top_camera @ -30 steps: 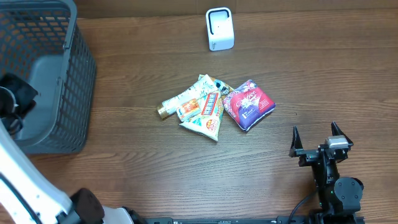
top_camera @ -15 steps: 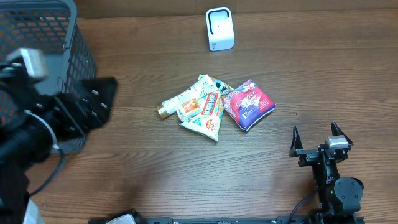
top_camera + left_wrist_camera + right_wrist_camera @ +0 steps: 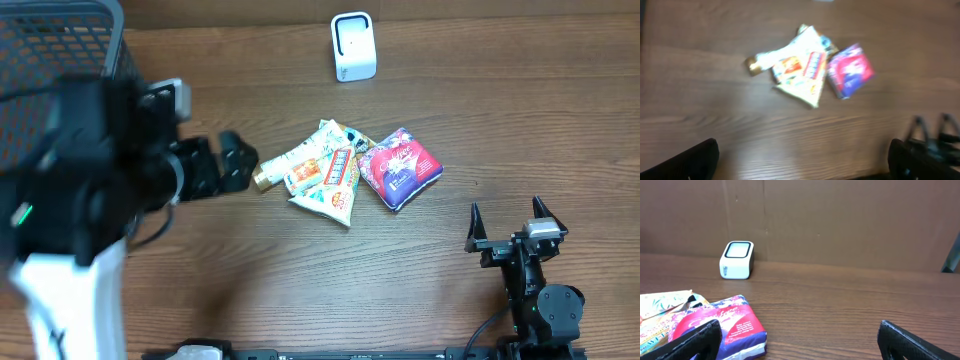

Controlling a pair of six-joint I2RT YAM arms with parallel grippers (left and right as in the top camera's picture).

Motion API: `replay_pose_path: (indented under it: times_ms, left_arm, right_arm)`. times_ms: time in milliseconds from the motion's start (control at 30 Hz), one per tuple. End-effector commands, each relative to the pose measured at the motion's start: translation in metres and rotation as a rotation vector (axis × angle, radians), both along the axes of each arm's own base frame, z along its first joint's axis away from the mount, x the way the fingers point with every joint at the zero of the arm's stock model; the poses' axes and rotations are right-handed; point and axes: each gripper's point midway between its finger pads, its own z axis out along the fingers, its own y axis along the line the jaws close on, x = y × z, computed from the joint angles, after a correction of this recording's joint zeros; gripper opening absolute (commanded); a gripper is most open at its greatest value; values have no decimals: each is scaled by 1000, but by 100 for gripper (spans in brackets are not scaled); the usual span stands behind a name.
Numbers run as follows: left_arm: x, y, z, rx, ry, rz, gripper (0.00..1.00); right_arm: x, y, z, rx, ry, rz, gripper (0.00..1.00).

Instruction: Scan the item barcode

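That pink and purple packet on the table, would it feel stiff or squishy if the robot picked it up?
Probably squishy: the pink and purple packet looks puffy with rounded edges, like a soft pack in film. Its wrapper seems shiny, so it may be a bit slippery. It lies flat on the table, so it should not roll or tip.

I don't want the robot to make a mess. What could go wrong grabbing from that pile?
The packets overlap, so the open left fingers might pinch two at once or push the pile sideways. The tube lies closest and could roll. The barcode may also end up facing away from the scanner.
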Motion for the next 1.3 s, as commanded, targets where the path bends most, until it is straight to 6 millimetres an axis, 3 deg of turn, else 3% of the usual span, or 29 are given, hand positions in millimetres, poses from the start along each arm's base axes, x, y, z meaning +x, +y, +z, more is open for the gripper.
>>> replay_pose_path:
  times_ms: [0, 133, 300, 433, 533, 600, 700, 1000, 1133, 1267]
  left_arm:
    - [16, 2, -30, 100, 66, 28, 100]
    - [32, -5, -52, 169, 106, 5, 100]
    - [55, 18, -71, 317, 138, 115, 100]
    - [68, 25, -86, 383, 171, 133, 100]
    - [74, 23, -101, 392, 215, 124, 100]
    - [77, 21, -110, 397, 244, 117, 100]
    - [82, 20, -124, 409, 285, 110, 100]
    - [90, 19, -149, 433, 358, 94, 100]
    - [90, 19, -149, 433, 360, 94, 100]
    - [90, 19, -149, 433, 360, 94, 100]
  right_arm:
    - [0, -1, -2, -4, -4, -6, 100]
    - [0, 4, 12, 3, -61, 23, 100]
    - [-1, 9, 10, 3, -51, 53, 100]
    - [-18, 61, 24, 29, -101, 375, 100]
    - [-56, 112, 29, 2, -136, 741, 100]
    - [-73, 126, 32, -14, -154, 870, 100]
    - [-78, 126, 47, 48, -182, 889, 100]
    - [-90, 101, 145, 222, -448, 761, 100]
    - [-87, 94, 175, 245, -411, 700, 100]
    - [-70, 94, 188, 276, -224, 665, 100]
